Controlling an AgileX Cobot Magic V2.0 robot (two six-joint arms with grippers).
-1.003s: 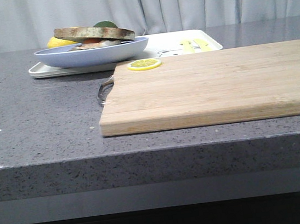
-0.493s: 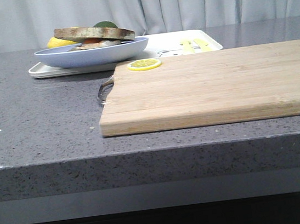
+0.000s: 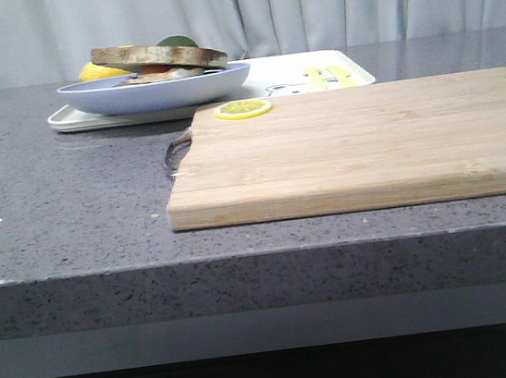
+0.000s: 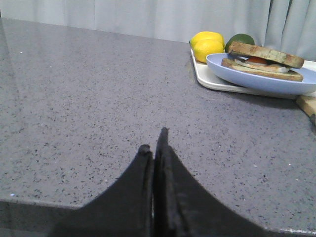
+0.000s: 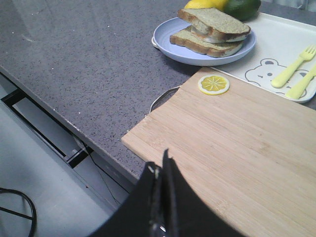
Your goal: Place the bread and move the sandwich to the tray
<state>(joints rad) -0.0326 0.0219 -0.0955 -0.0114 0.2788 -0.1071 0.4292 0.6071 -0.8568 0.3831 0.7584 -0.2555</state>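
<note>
Landmark: wooden cutting board (image 3: 359, 145) on grey tabletop (image 3: 59, 205).
Tray (image 3: 289, 74): white, just behind the board.
Sandwich (image 3: 159, 59): on pale-blue plate (image 3: 154, 89), which rests on the tray's end; top bread (image 5: 213, 21) in place.
Lemon slice (image 3: 243, 109): on the board's corner nearest the plate.
Left end effector (image 4: 154, 148): pressed together, empty, over bare tabletop.
Right end effector (image 5: 162, 170): pressed together, empty, above the board's near edge.

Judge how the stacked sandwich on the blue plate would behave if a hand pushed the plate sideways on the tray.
The sandwich would probably shift: its top slice sits tilted and offset over the filling, so it may slide off. The plate looks smooth and shallow, overhanging the tray rim, so it could tip. The slices seem stiff enough to hold shape.
</note>
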